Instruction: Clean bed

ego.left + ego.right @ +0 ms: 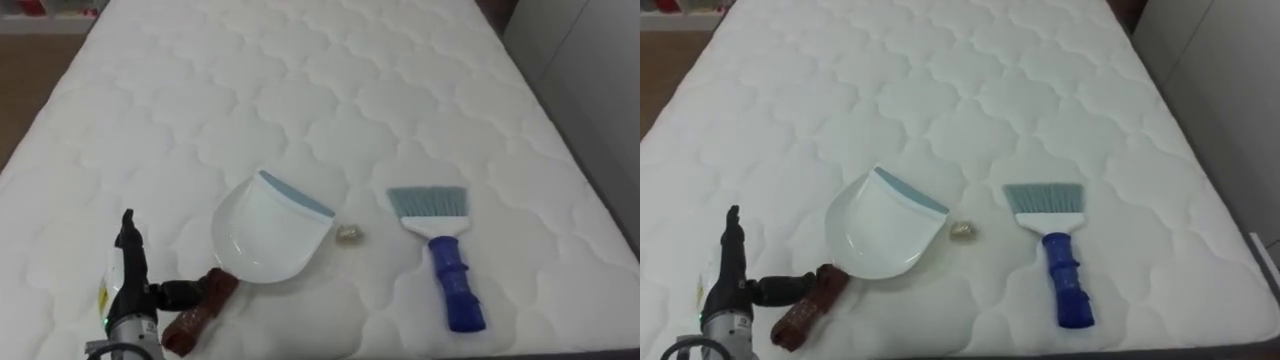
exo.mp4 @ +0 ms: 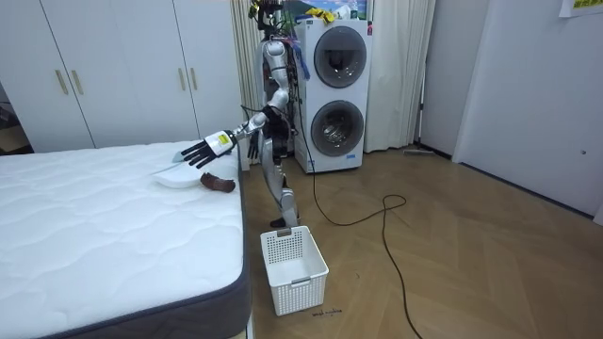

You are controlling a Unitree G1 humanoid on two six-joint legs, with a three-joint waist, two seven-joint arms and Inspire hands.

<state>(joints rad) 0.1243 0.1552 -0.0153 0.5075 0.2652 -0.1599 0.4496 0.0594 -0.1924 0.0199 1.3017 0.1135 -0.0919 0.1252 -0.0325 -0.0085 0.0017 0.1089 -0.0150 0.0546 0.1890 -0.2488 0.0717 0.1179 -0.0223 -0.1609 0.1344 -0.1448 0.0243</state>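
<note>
On the white quilted mattress [image 1: 300,90] lies a white dustpan [image 1: 265,235] with a blue lip and a brown handle [image 1: 195,312] that points toward me. A small pale scrap of litter [image 1: 350,234] sits just right of the pan's lip. Further right rests a brush [image 1: 445,265] with a blue handle, its grey-blue bristles facing away. My left hand [image 1: 125,270] hovers at the lower left with straight fingers, its thumb reaching toward the brown handle; whether it touches I cannot tell. In the room view the left hand [image 2: 205,149] stretches over the dustpan [image 2: 179,174] at the bed's corner.
I stand at the bed's end beside two stacked washing machines [image 2: 337,89]. A white laundry basket [image 2: 294,268] sits on the wooden floor by the mattress corner. Wardrobes [image 2: 94,66] line the wall behind the bed. The mattress's right edge [image 1: 600,215] drops off near the brush.
</note>
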